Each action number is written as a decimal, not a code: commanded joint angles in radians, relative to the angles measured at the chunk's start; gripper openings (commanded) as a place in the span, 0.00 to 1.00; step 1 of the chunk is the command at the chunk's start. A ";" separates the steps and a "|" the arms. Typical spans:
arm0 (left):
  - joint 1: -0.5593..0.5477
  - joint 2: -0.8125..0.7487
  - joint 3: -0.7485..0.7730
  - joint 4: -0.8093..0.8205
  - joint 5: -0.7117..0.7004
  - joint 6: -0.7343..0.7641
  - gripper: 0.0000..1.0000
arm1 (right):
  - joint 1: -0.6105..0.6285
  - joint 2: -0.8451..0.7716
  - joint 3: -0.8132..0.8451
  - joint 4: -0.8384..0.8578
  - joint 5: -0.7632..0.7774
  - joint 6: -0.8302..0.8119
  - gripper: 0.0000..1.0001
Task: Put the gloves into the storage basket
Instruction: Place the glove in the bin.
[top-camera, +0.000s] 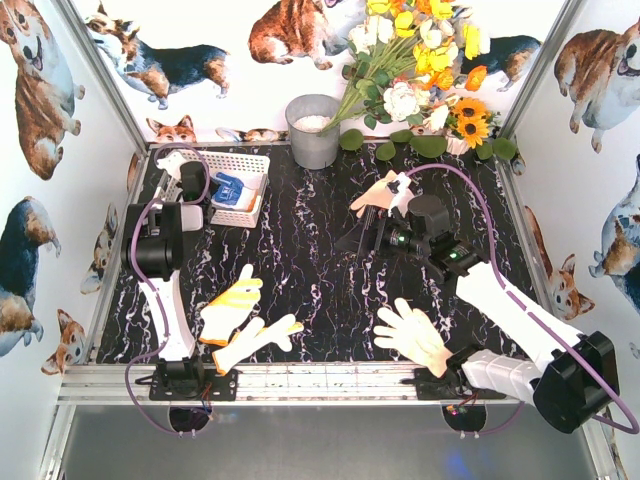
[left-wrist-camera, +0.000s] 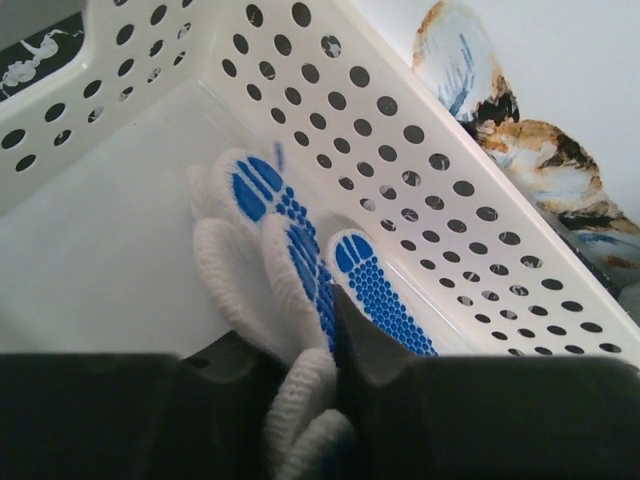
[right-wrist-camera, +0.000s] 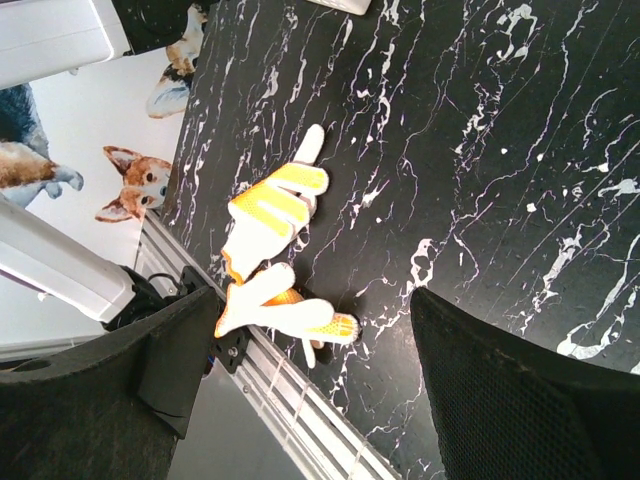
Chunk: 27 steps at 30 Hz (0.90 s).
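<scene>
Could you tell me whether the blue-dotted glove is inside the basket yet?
Inside: the blue-dotted glove lies on the basket floor beside its perforated wall.

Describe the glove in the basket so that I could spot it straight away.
At the far left corner of the black marble table, find the white perforated basket. One glove lies inside it. It alone is white with blue dots on its fingers; the other gloves are yellow, peach or plain cream.

The cuff of the blue-dotted glove (left-wrist-camera: 290, 240) is hidden behind the left gripper (left-wrist-camera: 310, 385); picture edges cut the storage basket (left-wrist-camera: 400, 150).
</scene>
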 joint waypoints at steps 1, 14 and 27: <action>0.014 0.019 0.037 -0.015 0.031 0.015 0.18 | 0.007 -0.020 0.041 0.034 0.011 -0.010 0.80; 0.016 -0.138 0.001 -0.068 0.002 0.105 0.87 | 0.007 -0.025 0.046 0.045 -0.002 -0.011 0.80; 0.015 -0.462 -0.120 -0.220 -0.152 0.196 0.97 | 0.003 -0.105 0.010 0.034 0.068 -0.034 0.80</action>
